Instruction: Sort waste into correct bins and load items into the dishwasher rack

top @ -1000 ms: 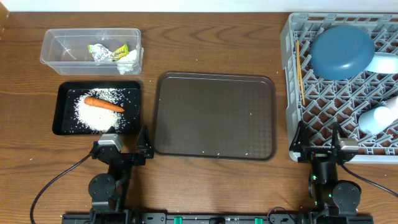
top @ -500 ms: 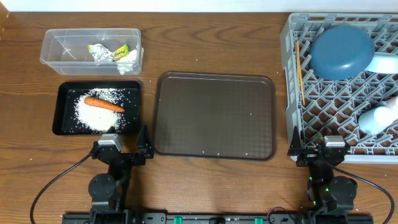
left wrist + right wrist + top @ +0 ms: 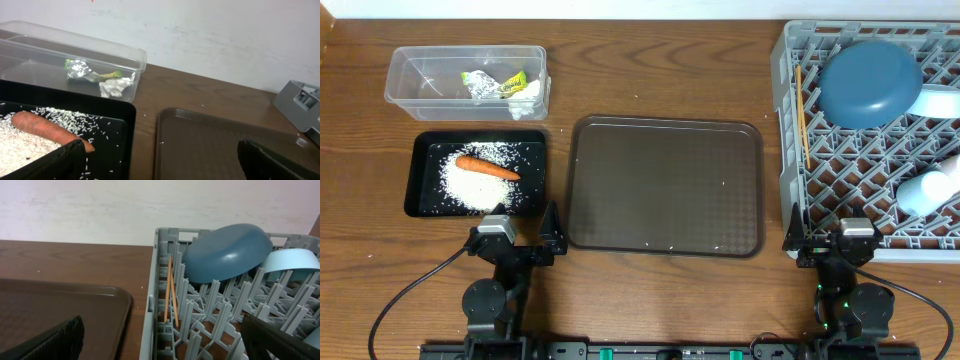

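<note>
Our right hand (image 3: 165, 341) had drawn back slightly from the dishwasher rack (image 3: 788, 150), wide and empty like the left hand (image 3: 160, 162). The dark blue dish (image 3: 870, 80), light blue bowl (image 3: 942, 101), cup (image 3: 928, 190) and chopsticks (image 3: 802, 115) sat racked. The rice (image 3: 470, 186) and carrot (image 3: 488, 168) lay in the black tray (image 3: 413, 180), the wrapper (image 3: 495, 83) in the clear tub (image 3: 392, 88). We judged the task done.

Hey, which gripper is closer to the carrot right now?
Left. The left gripper sits at the near edge of the black tray holding the carrot; the right gripper is far off at the dishwasher rack's near wall.
</note>
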